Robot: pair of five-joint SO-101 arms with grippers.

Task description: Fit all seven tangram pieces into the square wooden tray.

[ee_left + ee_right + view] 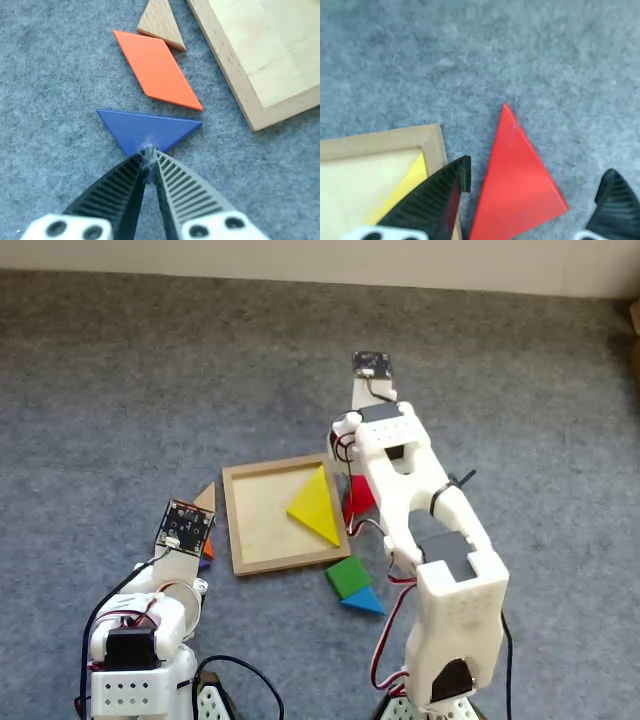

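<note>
From overhead, off the arms, looks steeply down on the grey carpet [120, 390] and the whole square wooden tray [290, 562]. From the left wrist, sits close above the floor, facing along the left gripper [148, 152] to one tray corner. From the right wrist, equally close, takes in another corner

Grey carpet [120, 390], tray [236, 530], 7 pieces [347, 576] (1 wooden [206, 496])
</note>
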